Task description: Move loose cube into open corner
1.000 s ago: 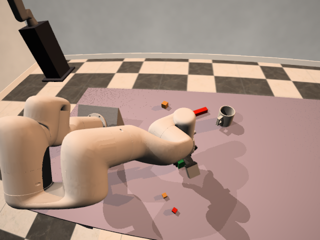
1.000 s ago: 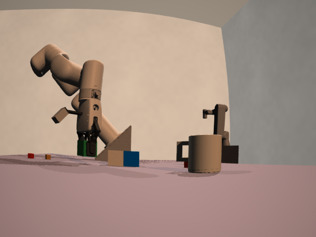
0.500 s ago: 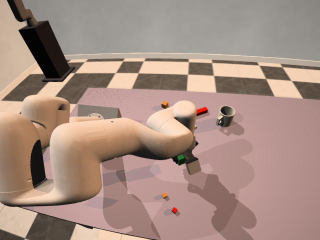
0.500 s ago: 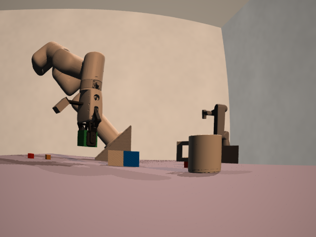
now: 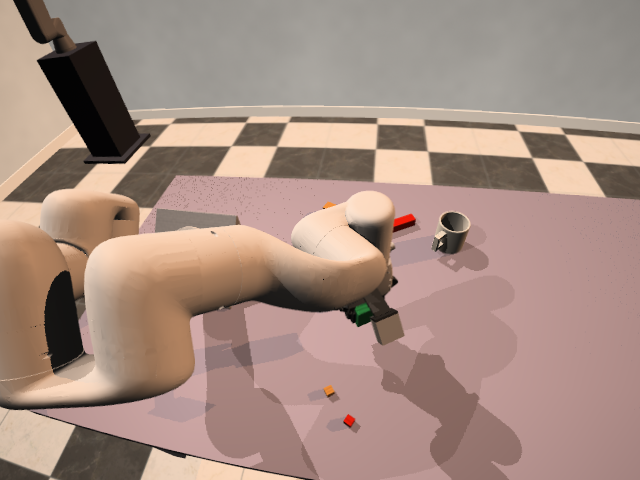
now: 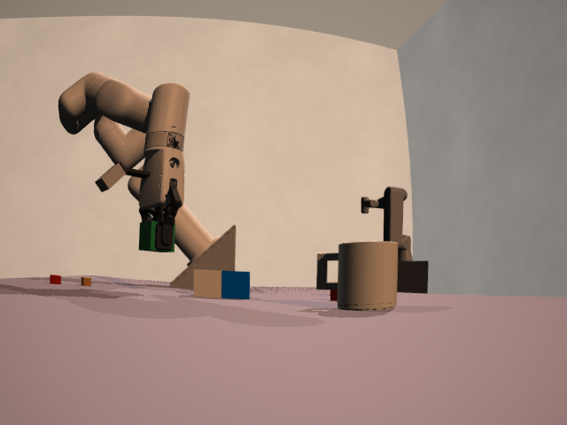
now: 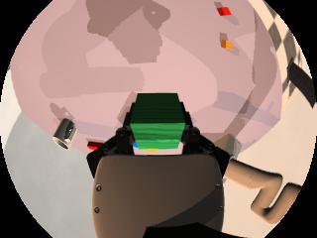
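Clamping the small green cube (image 6: 149, 235) between its dark fingers, the gripper (image 6: 160, 235) holds it above the pink table (image 6: 283, 366), left of the tan cube (image 6: 207, 283) and blue cube (image 6: 235, 284); the arm hides these cubes from the top view.

Green cube (image 6: 150, 236) aloft, seemingly level.

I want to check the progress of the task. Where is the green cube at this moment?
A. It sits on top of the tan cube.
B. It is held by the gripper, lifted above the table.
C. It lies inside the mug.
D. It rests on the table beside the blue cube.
B: in the exterior view the gripper is closed on the green cube, which hangs well above the table, to the left of the tan cube and blue cube.
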Motion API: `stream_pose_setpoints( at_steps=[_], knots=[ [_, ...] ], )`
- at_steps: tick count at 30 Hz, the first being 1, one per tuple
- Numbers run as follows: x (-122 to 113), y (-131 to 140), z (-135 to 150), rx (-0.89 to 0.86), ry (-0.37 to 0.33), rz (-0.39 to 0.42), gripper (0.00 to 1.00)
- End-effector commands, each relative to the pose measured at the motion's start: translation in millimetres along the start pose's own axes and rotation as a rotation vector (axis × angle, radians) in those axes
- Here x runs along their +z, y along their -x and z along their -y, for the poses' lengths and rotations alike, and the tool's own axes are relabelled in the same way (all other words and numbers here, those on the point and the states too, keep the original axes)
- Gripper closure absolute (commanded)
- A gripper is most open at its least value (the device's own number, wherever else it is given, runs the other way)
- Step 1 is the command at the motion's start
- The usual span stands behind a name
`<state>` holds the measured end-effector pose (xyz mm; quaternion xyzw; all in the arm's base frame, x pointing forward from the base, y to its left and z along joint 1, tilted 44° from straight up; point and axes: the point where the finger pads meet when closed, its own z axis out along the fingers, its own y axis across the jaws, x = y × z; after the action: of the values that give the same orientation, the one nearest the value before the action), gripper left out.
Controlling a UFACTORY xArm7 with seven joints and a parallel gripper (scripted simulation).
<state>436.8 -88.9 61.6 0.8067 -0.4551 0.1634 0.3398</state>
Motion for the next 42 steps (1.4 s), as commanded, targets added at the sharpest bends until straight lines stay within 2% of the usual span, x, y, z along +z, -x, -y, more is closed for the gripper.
stream_pose_setpoints(
  at_steps=[1, 13, 16, 23, 25, 29, 42],
  knots=[
    [-4.6, 0.1, 1.5, -0.001, -0.005, -0.001, 1.00],
    [-5.8, 7.3, 0.5, 0.027, -0.006, 0.000, 1.00],
    [-6.9, 29.9, -3.5, 0.116, -0.008, 0.002, 1.00],
    [-7.4, 111.1, -31.4, 0.464, -0.007, 0.005, 1.00],
    [-7.4, 111.1, -31.4, 0.464, -0.007, 0.005, 1.00],
    [-5.7, 138.7, -46.8, 0.597, -0.005, 0.001, 1.00],
    [-5.2, 144.2, -50.4, 0.625, -0.004, 0.000, 1.00]
  ],
)
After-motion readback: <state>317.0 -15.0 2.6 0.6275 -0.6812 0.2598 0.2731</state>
